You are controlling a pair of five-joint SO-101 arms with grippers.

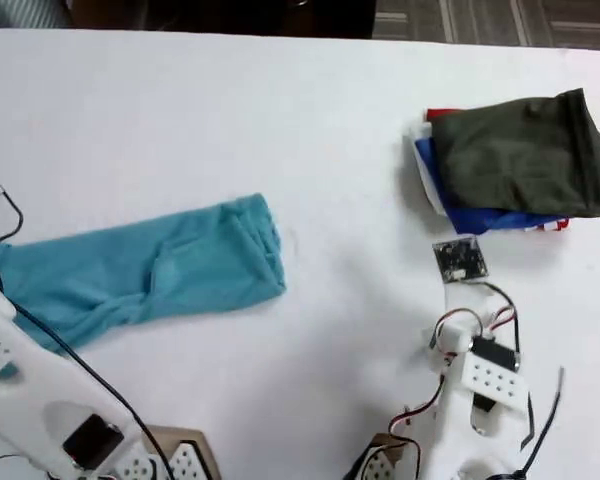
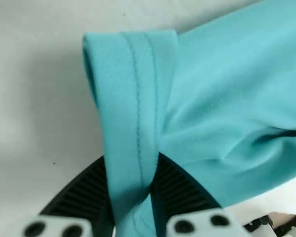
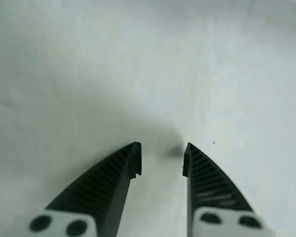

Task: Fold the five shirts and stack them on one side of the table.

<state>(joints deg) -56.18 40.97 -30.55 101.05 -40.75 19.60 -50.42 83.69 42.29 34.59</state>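
Teal shirt (image 2: 222, 98): soft matt knit cloth, neatly stitched hem. Left gripper (image 2: 133, 173) fingers (image 2: 180, 190) around it: black ribbed plastic. Table (image 2: 34, 98) beneath: smooth matt white.

My high camera looks down over the whole bench (image 1: 310, 110); left wrist camera sits close against the teal shirt (image 2: 227, 98), which the high view shares; right wrist camera faces bench surface from close up.

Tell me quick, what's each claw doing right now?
Left claw: shut on the teal shirt.
Right claw: open, holding nothing.
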